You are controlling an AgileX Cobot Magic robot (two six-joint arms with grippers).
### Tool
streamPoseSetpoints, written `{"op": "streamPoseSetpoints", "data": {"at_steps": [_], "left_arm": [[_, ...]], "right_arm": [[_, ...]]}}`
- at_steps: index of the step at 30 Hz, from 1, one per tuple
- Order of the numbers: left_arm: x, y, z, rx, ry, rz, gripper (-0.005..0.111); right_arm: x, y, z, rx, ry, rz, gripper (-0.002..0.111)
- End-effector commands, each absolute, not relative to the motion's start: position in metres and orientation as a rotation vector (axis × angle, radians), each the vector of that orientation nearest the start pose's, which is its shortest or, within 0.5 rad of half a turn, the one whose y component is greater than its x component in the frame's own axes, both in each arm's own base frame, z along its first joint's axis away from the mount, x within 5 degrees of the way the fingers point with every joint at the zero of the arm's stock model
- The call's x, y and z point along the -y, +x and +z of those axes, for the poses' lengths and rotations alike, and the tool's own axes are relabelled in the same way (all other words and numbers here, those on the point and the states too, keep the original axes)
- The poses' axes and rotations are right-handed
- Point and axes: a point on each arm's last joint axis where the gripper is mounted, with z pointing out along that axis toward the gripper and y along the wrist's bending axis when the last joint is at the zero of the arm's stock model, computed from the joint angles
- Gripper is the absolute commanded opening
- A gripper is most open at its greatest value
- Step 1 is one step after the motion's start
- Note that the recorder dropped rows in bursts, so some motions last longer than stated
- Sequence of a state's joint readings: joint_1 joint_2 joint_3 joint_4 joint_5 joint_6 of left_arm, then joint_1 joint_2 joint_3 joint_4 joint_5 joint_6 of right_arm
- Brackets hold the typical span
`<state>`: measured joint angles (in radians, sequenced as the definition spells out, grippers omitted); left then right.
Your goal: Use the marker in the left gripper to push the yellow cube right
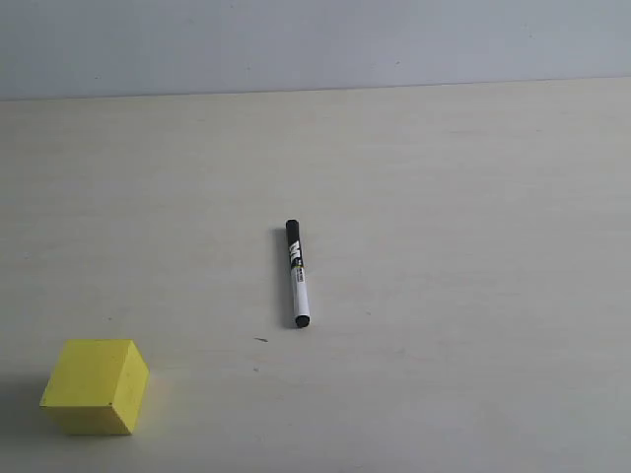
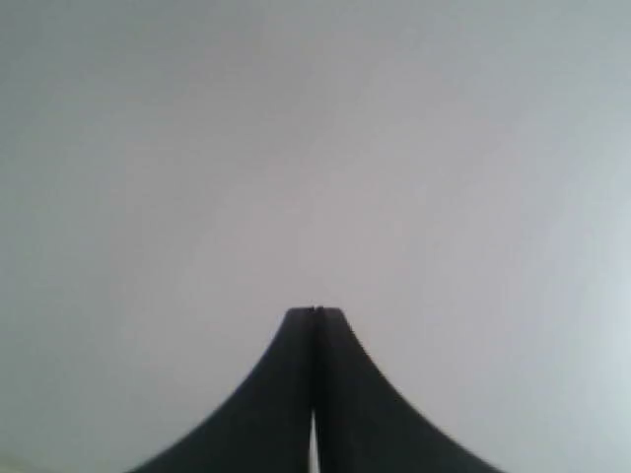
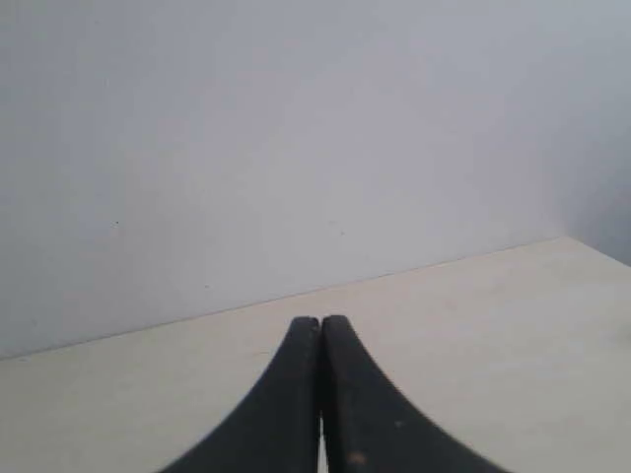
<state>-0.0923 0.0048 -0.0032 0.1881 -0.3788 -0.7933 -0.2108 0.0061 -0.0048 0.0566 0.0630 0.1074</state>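
The marker (image 1: 297, 273) lies flat on the cream table (image 1: 473, 246) near the middle of the exterior view, its capped end toward the back wall. The yellow cube (image 1: 95, 386) rests on the table at the front left, well apart from the marker. Neither arm appears in the exterior view. My left gripper (image 2: 315, 311) is shut with nothing between its fingers, facing a plain grey wall. My right gripper (image 3: 320, 320) is also shut and empty, pointing over the table toward the wall. The marker and the cube do not appear in either wrist view.
A grey wall (image 1: 315, 44) runs along the back of the table. The right wrist view shows the table (image 3: 473, 315) meeting that wall and a corner at the far right.
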Motion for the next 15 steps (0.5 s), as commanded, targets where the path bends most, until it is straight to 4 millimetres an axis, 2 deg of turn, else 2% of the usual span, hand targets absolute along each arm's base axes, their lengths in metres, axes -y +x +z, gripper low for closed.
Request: {"op": "streamPoseSetpoints", "data": {"at_steps": [1, 4, 8, 12, 14, 15], "left_arm": [[0.022, 0.041, 0.274, -1.04, -0.093, -0.768, 0.0], [0.033, 0.051, 0.304, -1.133, 0.024, -0.756, 0.0], [0.04, 0.084, 0.342, -1.307, 0.14, -0.625, 0.0], [0.044, 0.119, 0.374, -1.391, 0.33, -0.387, 0.0], [0.048, 0.133, 0.383, -1.407, 0.478, -0.273, 0.0], [0.05, 0.145, 0.39, -1.402, 0.651, -0.104, 0.0]], "right_arm": [[0.011, 0.055, 0.208, -1.516, 0.275, -0.042, 0.0], [0.011, 0.055, 0.208, -1.516, 0.275, -0.042, 0.0], [0.011, 0.055, 0.208, -1.517, 0.275, -0.042, 0.0], [0.011, 0.055, 0.208, -1.517, 0.275, -0.042, 0.0], [0.011, 0.055, 0.208, -1.517, 0.275, -0.042, 0.0], [0.011, 0.055, 0.208, -1.517, 0.275, -0.042, 0.0]]}}
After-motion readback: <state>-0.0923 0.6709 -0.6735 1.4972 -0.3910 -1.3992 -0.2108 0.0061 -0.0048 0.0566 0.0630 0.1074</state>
